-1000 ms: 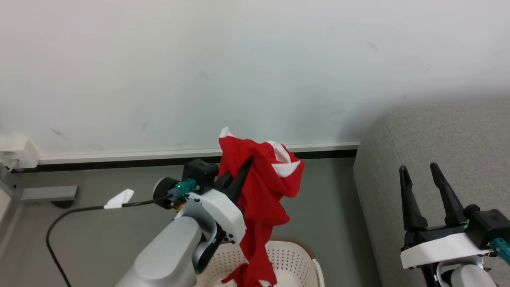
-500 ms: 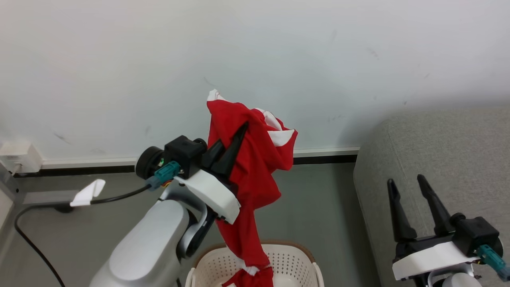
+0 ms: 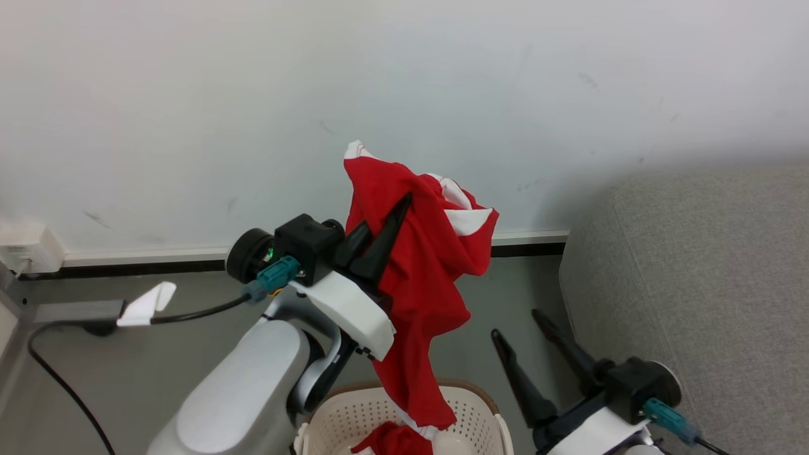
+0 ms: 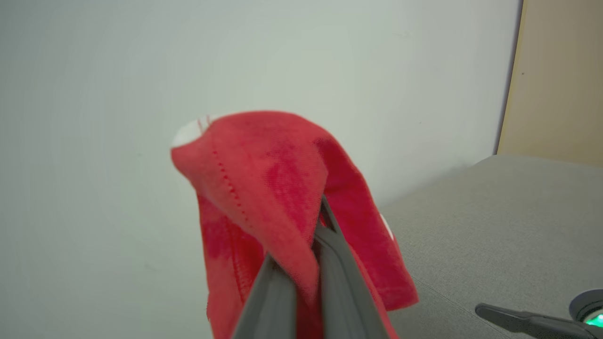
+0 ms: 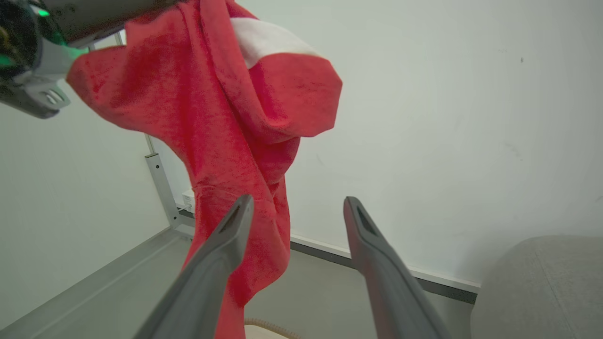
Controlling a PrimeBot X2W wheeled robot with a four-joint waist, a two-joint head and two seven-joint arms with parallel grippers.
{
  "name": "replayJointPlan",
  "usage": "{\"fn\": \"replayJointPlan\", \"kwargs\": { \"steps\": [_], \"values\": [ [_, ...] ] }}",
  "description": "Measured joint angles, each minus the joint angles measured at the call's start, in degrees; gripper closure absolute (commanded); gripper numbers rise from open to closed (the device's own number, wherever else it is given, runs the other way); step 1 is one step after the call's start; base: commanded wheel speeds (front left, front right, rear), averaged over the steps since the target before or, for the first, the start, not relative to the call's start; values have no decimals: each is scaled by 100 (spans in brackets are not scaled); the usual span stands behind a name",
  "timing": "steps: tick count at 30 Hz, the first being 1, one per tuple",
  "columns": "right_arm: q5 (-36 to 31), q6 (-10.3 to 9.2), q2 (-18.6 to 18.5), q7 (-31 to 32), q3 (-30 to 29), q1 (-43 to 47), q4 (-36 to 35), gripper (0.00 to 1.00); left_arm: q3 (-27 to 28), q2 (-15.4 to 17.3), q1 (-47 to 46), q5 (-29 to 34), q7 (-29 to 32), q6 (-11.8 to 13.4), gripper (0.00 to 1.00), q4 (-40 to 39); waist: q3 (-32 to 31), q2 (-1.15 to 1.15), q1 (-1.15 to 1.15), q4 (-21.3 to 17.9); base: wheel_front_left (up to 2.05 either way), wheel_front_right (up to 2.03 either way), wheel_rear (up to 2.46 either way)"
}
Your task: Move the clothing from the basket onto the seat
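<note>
The left hand [image 3: 387, 210] pinches the soft red cloth garment [image 3: 430, 291]; it looks light and floppy. The right hand [image 3: 516, 323], at four o'clock, gapes wide; best grab the hanging middle.

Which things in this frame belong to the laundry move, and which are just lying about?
Part of the job:
- red garment, pinched in the shut left tool
- basket under it
- grey sofa
- open right tool

Lying about:
- black cable with white tag
- wall socket box
</note>
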Motion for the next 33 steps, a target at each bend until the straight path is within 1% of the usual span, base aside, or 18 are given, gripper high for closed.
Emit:
{"fn": "replayJointPlan", "kwargs": {
  "steps": [3, 6, 13, 19, 26, 29, 33],
  "values": [
    [154, 1, -4, 0, 553, -284, 232, 0, -48, -33, -51, 1, 27, -8, 100, -32, 23, 0, 0, 13, 0, 0, 0],
    [321, 0, 2, 0, 900, -560, 580, 0, -126, -71, -79, 1, 40, -31, 100, -58, 32, 0, 0, 59, 0, 0, 0],
    [709, 0, 84, 0, 1439, -1156, 1521, 0, -366, -227, -98, 2, 127, -149, 100, -153, 18, 0, 0, 261, 0, 0, 0],
    [1136, 0, 92, 0, 1897, -1468, 2034, 0, -613, -400, -54, 0, 191, -232, 100, -234, -10, 0, 0, 502, 0, 0, 0],
    [1432, 0, 107, -1, 2329, -1745, 2396, 0, -817, -554, 13, -53, 231, -310, 100, -238, -62, 0, 0, 808, 0, 0, 0],
    [1564, 0, 146, 0, 2475, -1819, 2430, 0, -895, -623, 16, -57, 233, -352, 100, -237, -84, 0, 0, 928, 0, 0, 0],
    [1582, 0, 188, -1, 2374, -1909, 2362, 0, -956, -662, 18, -77, 248, -360, 100, -236, -103, 0, 0, 1058, 0, 0, 0]
  ]
}}
